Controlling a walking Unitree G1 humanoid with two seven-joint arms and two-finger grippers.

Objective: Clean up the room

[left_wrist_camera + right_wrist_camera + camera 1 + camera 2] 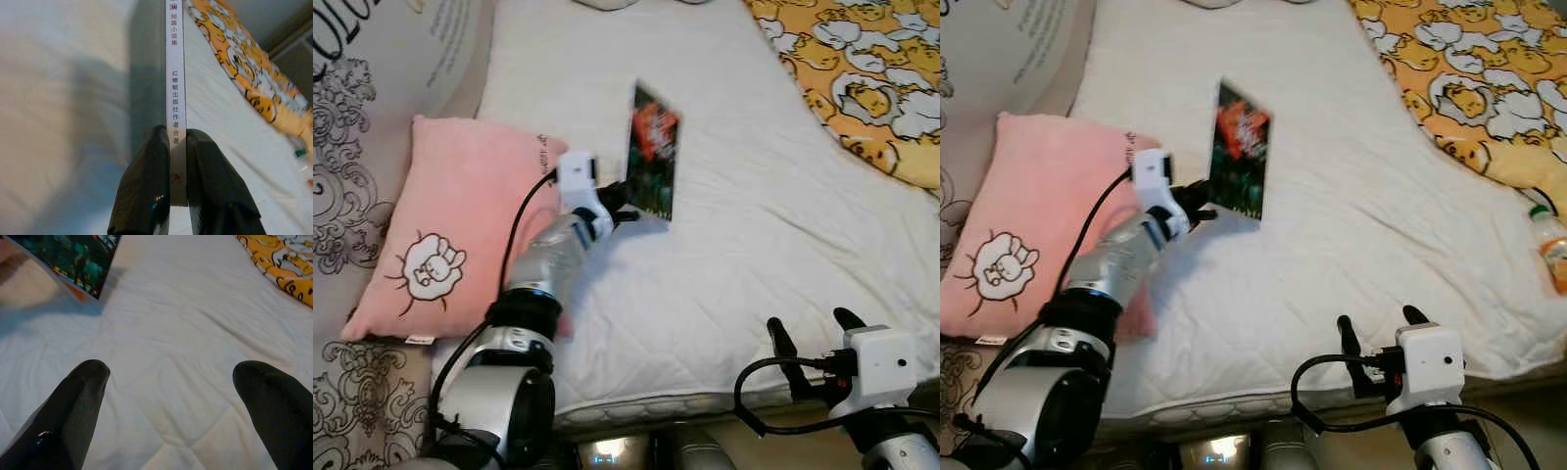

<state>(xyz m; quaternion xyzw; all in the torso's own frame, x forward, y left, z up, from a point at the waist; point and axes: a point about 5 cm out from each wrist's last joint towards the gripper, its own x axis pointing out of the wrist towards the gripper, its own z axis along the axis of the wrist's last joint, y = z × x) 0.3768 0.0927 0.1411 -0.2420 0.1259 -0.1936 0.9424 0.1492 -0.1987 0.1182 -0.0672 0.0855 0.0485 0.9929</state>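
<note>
Book, Chinese-lettered spine, between left fingers

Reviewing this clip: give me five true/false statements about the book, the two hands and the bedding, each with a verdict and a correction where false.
1. The left hand grips the book by its spine. True.
2. The book lies flat on the white mattress. False: it is held upright on edge.
3. The right hand holds a bottle. False: its fingers are open and hold nothing, low over the mattress's near edge.
4. A pink pillow lies on the robot's left. True.
5. The yellow patterned blanket covers the book. False: it lies apart, far right.
</note>
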